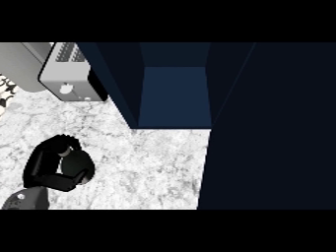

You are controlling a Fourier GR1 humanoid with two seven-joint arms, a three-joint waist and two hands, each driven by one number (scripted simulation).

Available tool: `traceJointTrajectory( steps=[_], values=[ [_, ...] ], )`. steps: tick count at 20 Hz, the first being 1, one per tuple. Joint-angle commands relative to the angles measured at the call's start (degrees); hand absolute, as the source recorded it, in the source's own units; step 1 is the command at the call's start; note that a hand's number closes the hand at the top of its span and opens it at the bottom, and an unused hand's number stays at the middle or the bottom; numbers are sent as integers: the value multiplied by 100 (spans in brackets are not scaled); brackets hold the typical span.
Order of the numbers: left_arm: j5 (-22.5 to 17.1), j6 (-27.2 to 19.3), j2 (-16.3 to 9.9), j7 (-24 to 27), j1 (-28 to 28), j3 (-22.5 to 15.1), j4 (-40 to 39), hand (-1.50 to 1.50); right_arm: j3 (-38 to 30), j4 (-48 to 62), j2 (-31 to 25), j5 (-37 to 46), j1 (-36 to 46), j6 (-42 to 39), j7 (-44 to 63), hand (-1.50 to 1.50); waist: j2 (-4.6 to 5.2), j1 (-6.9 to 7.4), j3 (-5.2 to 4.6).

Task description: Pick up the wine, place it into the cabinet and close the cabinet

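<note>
- Left hand (57,165) is seen low at the left above the marble counter (156,162), fingers curled, a dark round object held
- Dark cabinet (174,93) is shown open behind
- Toaster (72,74) is set at its left

The left hand (57,165) shows at the lower left, fingers curled in and holding a dark round object, on its grey forearm (26,199).

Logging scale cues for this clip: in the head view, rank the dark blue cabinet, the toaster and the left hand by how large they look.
1. dark blue cabinet, by far the largest.
2. toaster.
3. left hand, curled. It looks close to the toaster in size and sits nearer the camera, so their order is unsure.
</note>
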State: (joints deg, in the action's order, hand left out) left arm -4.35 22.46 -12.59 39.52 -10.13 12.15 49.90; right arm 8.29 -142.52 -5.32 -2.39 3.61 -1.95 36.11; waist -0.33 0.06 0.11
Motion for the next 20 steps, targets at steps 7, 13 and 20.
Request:
traceJointTrajectory(
  steps=[7,13,20],
  values=[
    [-493,-567,653,-621,678,-109,2246,150,5,-493,65,-172,-304,-108,27,-150,8,17,-5],
    [-851,-549,836,-1835,941,-506,3619,150,-373,-297,-5,-451,371,16,379,-150,16,23,-7],
    [-563,-1266,1159,-2922,964,-1089,4949,150,-257,-322,82,-516,-258,-248,4,-150,22,-15,-6]
  ],
)
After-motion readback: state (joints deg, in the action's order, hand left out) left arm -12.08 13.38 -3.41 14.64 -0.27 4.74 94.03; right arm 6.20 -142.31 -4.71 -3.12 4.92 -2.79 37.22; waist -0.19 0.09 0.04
